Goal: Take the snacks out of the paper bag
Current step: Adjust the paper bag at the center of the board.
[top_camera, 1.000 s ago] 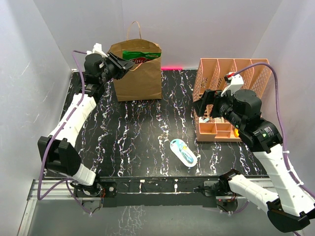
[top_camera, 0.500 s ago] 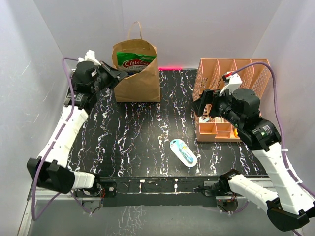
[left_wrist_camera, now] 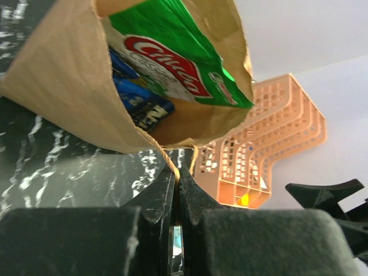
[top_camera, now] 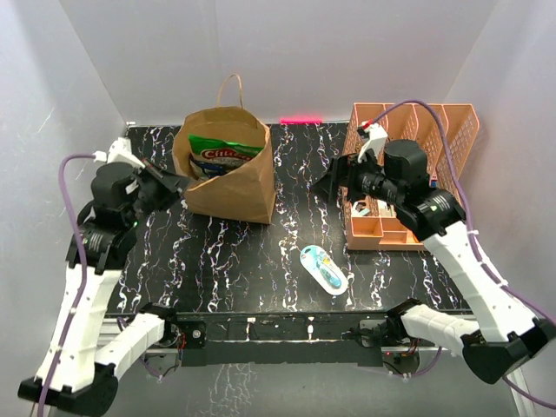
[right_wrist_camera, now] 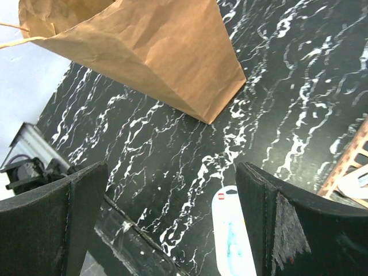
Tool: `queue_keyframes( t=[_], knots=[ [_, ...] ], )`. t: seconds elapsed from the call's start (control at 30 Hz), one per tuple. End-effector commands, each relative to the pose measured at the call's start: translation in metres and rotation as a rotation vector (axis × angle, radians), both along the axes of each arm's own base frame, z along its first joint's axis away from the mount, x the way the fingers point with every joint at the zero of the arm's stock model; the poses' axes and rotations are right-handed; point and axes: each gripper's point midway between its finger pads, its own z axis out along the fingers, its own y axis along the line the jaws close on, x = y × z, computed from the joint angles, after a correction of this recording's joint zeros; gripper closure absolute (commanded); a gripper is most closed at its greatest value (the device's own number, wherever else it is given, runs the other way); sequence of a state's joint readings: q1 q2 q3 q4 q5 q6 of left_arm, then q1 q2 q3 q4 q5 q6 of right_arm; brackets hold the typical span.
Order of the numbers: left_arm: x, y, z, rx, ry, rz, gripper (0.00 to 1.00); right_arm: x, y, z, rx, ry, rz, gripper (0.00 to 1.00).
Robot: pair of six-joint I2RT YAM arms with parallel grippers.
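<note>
The brown paper bag (top_camera: 239, 191) stands at the back left of the table, tipped with its mouth open toward the left. A green chip bag (top_camera: 224, 157) with a red-white logo sticks out of it. In the left wrist view the chip bag (left_wrist_camera: 172, 52) lies over dark blue packets (left_wrist_camera: 141, 100) inside the paper bag (left_wrist_camera: 63, 86). My left gripper (top_camera: 176, 184) is shut on the bag's twisted paper handle (left_wrist_camera: 175, 168) at the near rim. My right gripper (top_camera: 327, 184) hangs open over the table's middle, right of the paper bag (right_wrist_camera: 155, 52), with nothing between its fingers.
A peach mesh organizer (top_camera: 408, 165) stands at the back right, right behind the right arm. A white-and-teal oval blister pack (top_camera: 324, 268) lies on the black marbled table (top_camera: 243, 261) near the front centre, just below the right gripper (right_wrist_camera: 172, 218).
My left gripper closed on the bag's handle and pulled the bag forward and left, tipping it. The right arm swung left toward the table's middle, its gripper staying open.
</note>
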State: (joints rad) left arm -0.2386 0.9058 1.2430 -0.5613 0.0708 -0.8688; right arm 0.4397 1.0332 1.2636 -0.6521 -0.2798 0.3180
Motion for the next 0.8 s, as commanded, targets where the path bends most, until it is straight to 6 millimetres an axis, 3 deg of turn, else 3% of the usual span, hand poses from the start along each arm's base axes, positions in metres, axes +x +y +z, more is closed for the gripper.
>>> queue_keyframes(
  t=[0.0,0.23,0.47,0.6,0.77],
  knots=[
    [-0.042,0.045,-0.009,0.148,0.046,0.136,1.0,0.001,0.03,0.036,0.12,-0.068,0.131,0.02],
    [-0.083,0.093,-0.011,0.272,0.072,0.31,1.0,0.018,0.07,0.057,0.215,-0.087,0.208,0.02],
    [-0.099,0.117,0.004,0.336,0.045,0.397,1.0,0.046,0.132,0.073,0.269,-0.114,0.232,0.02],
    [-0.1,0.121,0.018,0.356,0.024,0.406,0.99,0.078,0.152,0.082,0.317,-0.103,0.165,0.02],
    [-0.094,0.103,0.016,0.277,0.002,0.344,0.96,0.115,0.17,0.092,0.38,-0.116,0.103,0.04]
  ],
)
